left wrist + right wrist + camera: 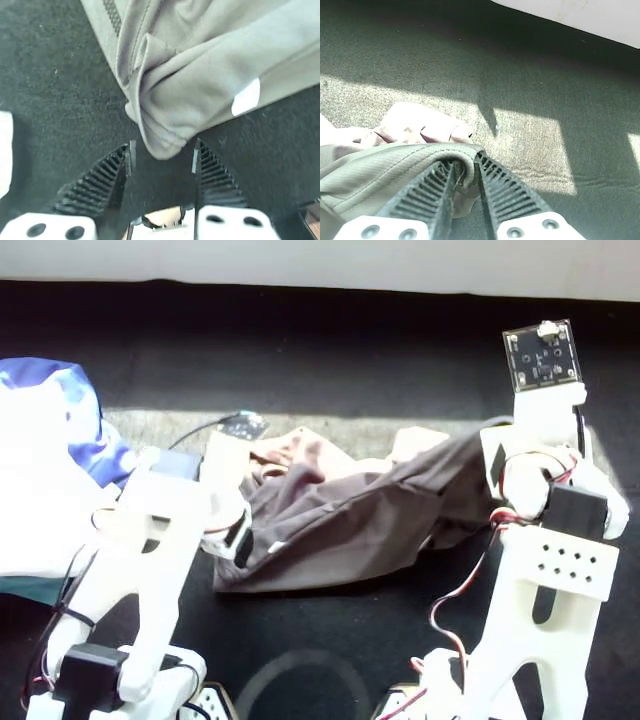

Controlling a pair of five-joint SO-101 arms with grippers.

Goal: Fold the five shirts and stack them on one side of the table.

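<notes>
No readable writing anywhere. The only label is a small white tag on the grey shirt, near the corner, and I can't make out any print on it.

The shirt is a crumpled heap in the middle of the table, between the two arms. The fabric looks like a smooth, thin knit with soft folds and a stitched hem along the edge. There's also a toothed strip on it that looks like a zip, but I can't say for sure.

The left claw is partly open. Its black ridged pads sit on either side of the shirt's folded corner without gripping it, and the corner just pokes into the gap.

The right claw is pinching a rolled bit of the shirt's hem between its ribbed pads. That side of the shirt is lifted off the table, hanging in a slope down toward the middle.

A pink cloth with a wrinkly, bunched look peeks out from behind the grey shirt. On the left arm's side there's a puffy pile of white and blue fabric. The table top is dark and fuzzy, like felt or carpet, with a bright sunlit band across it.
</notes>
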